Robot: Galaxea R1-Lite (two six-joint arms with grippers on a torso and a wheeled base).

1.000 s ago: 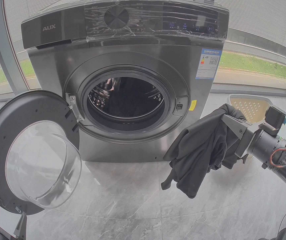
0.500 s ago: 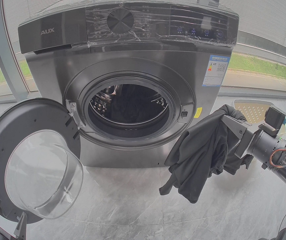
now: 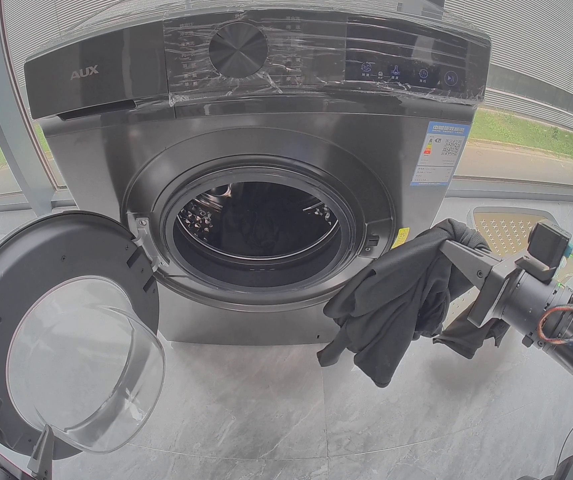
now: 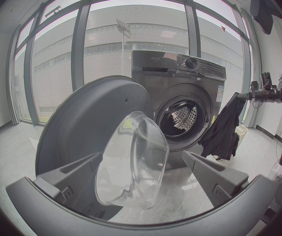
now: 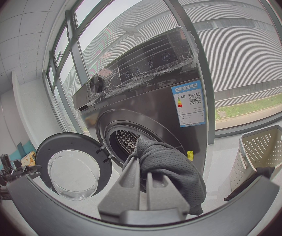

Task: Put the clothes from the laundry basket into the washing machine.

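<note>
Now, right hand (image 3: 456, 271): clenched on a dark garment (image 3: 393, 295), held off the floor (image 3: 266, 401), right of the drum opening.
Dark garment: hangs in folds from the hand, close before the washing machine (image 3: 266, 128) lower right front; contact cannot be told.
Door (image 3: 53, 315): swung wide to the left.
Drum (image 3: 196, 211): dark cloth (image 3: 260, 215) lies inside.
Left hand (image 3: 20, 421): released, fingers spread, low beside the door.
Laundry basket (image 3: 506, 225): on the floor right of the machine, behind the right hand.
</note>
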